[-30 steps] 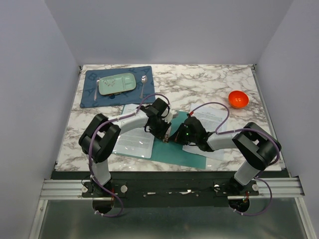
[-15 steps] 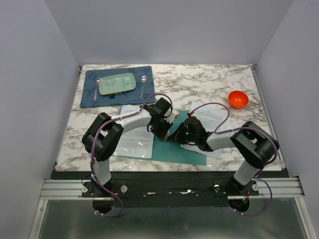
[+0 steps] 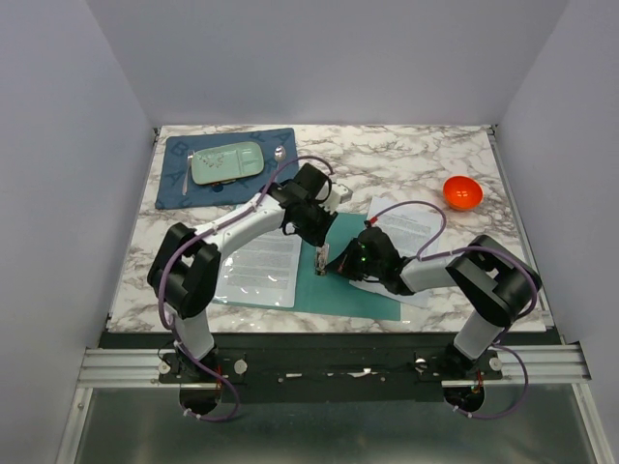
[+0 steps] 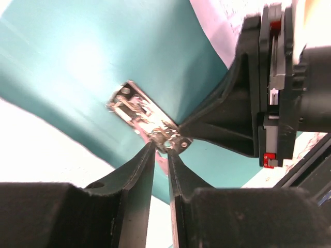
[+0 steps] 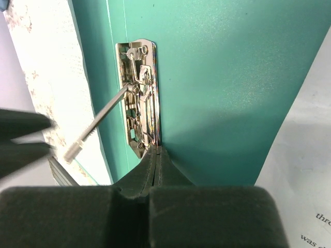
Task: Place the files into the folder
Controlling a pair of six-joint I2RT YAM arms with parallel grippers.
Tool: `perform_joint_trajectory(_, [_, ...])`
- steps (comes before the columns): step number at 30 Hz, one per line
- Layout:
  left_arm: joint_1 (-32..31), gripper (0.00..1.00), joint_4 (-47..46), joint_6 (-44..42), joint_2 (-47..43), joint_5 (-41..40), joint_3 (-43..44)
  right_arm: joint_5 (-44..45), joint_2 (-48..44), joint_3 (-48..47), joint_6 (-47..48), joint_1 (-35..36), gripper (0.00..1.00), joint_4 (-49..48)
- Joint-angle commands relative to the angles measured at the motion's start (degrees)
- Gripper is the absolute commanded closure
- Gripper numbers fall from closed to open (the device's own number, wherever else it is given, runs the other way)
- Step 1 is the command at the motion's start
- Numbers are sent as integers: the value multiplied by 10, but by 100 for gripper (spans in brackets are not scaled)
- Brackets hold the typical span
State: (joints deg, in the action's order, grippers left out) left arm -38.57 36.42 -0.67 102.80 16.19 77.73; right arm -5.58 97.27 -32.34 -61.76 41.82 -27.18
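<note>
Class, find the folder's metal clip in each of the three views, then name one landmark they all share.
Top external: metal clip just below picture centre.
Left wrist: clip near centre, slanted.
Right wrist: clip left of centre, running top to bottom.
Shared landmark: the teal folder under it.

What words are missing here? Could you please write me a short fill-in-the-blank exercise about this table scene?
1. Only the right gripper is at the metal ___ of the folder.
2. The right gripper's jaws are ___.
3. The bowl is ___.
4. The green tray lies on a blue ___.
Missing words: clip; shut; orange; placemat.
</note>
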Motion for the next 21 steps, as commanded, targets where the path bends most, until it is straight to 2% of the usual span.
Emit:
perform_joint_trajectory(1, [37,69,7,-4,-27,12,8,52,35,36,24,5,100,143])
perform_joint_trajectory(3, [61,69,2,-1,-28,-5,1,52,29,35,30,5,100,141])
perform_joint_trajectory(8, [108,69,-23,-7,-23,-83,-41,23,-16,35,81,5,100,66])
perform_joint_trajectory(16, [114,69,-65,-36,-19,-154,-124,-34,-103,41,141,10,99,-37])
perform_joint_trajectory(21, [113,69,-68,-41,-19,-171,-139,-72,-80,12,154,21,99,-35])
